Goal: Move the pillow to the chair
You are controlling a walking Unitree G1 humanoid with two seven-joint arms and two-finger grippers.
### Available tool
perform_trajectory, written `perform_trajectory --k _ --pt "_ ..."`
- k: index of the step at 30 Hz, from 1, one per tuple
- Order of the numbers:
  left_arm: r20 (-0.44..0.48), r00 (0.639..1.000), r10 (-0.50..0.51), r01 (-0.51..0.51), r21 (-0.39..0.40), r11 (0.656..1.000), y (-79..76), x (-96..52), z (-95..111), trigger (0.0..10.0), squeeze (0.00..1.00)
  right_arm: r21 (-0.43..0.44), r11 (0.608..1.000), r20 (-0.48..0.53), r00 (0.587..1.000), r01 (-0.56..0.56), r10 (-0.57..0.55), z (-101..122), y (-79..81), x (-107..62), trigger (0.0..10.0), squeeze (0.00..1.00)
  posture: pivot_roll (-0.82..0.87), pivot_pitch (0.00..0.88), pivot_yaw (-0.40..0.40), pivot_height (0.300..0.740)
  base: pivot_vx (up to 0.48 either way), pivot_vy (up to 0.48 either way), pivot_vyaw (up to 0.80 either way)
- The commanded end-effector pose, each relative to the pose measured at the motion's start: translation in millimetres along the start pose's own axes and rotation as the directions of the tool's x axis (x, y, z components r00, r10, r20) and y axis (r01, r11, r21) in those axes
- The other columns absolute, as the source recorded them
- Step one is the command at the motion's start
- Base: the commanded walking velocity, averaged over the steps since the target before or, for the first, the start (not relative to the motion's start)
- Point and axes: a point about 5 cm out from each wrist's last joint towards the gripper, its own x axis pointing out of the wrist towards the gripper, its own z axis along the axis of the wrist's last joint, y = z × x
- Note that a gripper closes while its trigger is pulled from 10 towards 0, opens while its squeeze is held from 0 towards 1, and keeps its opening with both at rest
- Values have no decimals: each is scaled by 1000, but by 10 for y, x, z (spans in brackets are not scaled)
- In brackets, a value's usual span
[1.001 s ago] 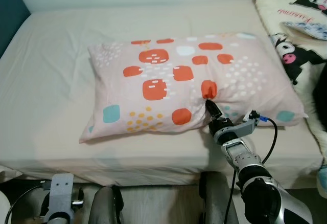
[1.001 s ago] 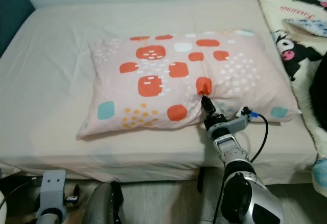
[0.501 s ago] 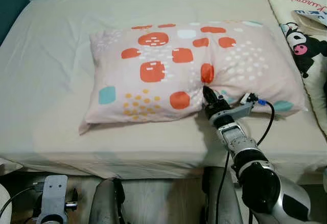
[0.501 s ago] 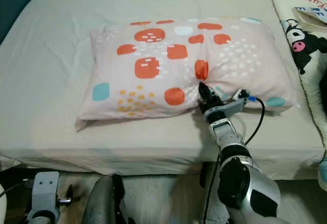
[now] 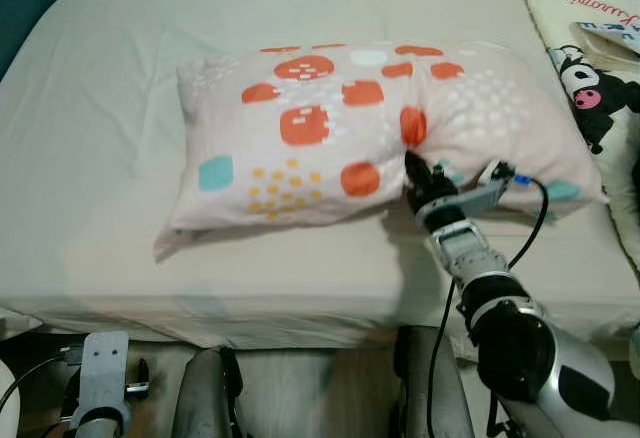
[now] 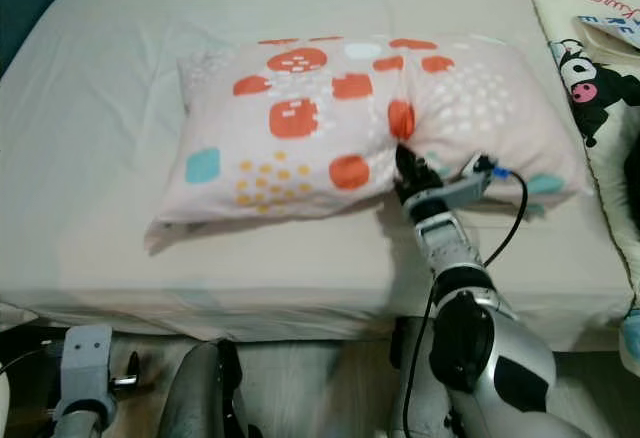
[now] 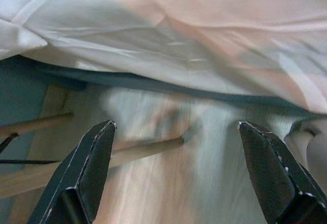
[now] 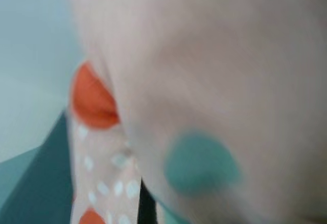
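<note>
Clearly the right hand pinches the front edge of the pillow, which lies mid-bed toward the front edge, bunching fabric for lifting, while the left hand hangs wide open.

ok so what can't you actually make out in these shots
- Right gripper: fingertips buried in a fold at the near edge of the pillow, so the head views don't show the clamp itself.
- Right wrist view: blurred pillow fabric pressed against the lens hides the fingers.
- The chair: I can't find it.
- Blanket: cut off by the right edge.
- Left gripper: open, low by the bed; the floor under it is blurred.
</note>
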Motion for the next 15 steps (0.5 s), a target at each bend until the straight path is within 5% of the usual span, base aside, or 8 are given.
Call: perform_trajectory --k 1,10,15 --pt "-98 994 54 -57 -25 998 73 -39 -182 10000 0 -33 991 -31 991 -131 130 25 208 127 0 0 78 248 31 480 0 0 0" --pt "-191 980 54 -66 -54 996 -25 12 -273 10000 0 -61 921 29 921 -385 388 275 687 328 0 0 45 168 25 514 0 0 0" --pt "-302 953 34 -84 -154 985 -94 -21 -432 10000 0 -71 887 35 888 -456 459 250 821 348 0 0 19 118 25 534 -480 0 0"
